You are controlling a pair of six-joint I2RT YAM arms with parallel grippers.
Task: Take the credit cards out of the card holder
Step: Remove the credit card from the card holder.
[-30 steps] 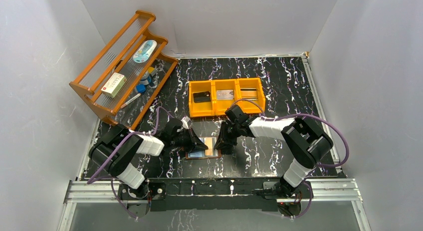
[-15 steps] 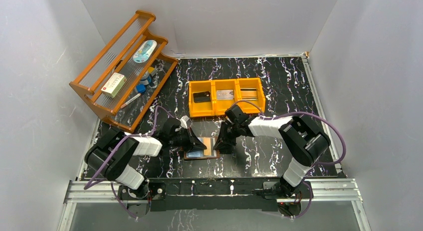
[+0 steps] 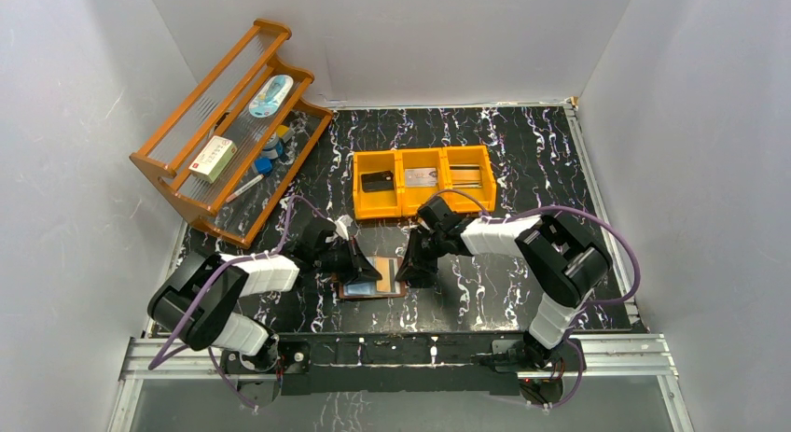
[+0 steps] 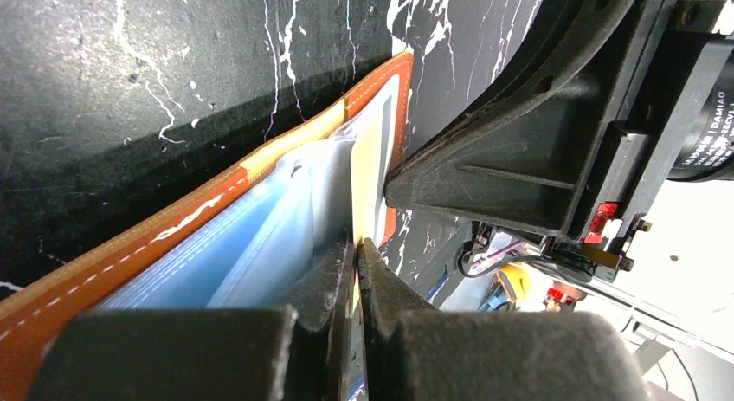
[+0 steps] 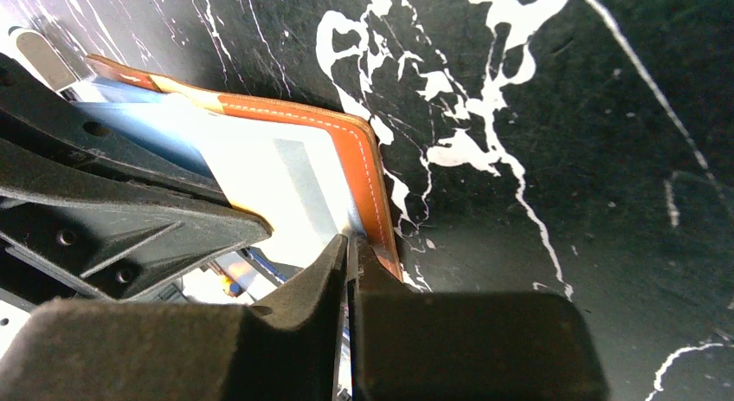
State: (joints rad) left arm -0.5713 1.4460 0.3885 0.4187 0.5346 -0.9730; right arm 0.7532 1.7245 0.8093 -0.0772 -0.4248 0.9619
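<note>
My right gripper (image 5: 349, 245) clamps the stitched right edge of the one open card holder (image 3: 371, 288), lower centre of the top view, to steady it while my left gripper (image 4: 357, 245) pinches the single tan credit card (image 4: 368, 171) inside, and three cards (image 3: 422, 177) seemingly lie in the orange bin (image 3: 399, 185) above.

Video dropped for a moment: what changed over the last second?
The left gripper, pinching a pale sheet inside the card holder, pulled it slightly left as its elbow swung outward. The right gripper closed on the holder's right edge. The orange bin and wooden rack stayed put.
</note>
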